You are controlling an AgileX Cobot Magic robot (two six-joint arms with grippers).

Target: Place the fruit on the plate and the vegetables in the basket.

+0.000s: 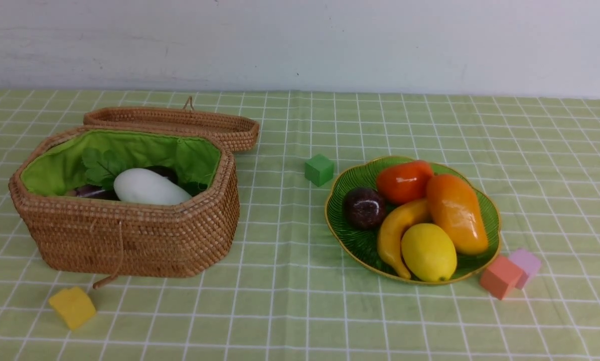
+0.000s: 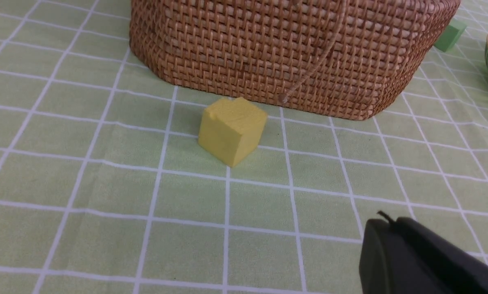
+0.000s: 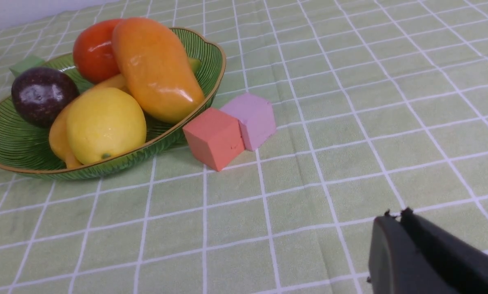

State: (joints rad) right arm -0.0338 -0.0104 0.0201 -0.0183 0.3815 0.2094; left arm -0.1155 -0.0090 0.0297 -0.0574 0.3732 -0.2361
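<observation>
**Wicker and green dish both look filled**

Five fruit sit on the plate; radish lies in the basket (other vegetables mostly hidden). Left gripper and right gripper are closed, empty. Sorting seems done; next, likely just retreat.

Basket left, plate right, well apart. Radish in the basket; banana, lemon, mango, persimmon, mangosteen on the plate. One block before the basket.
</observation>
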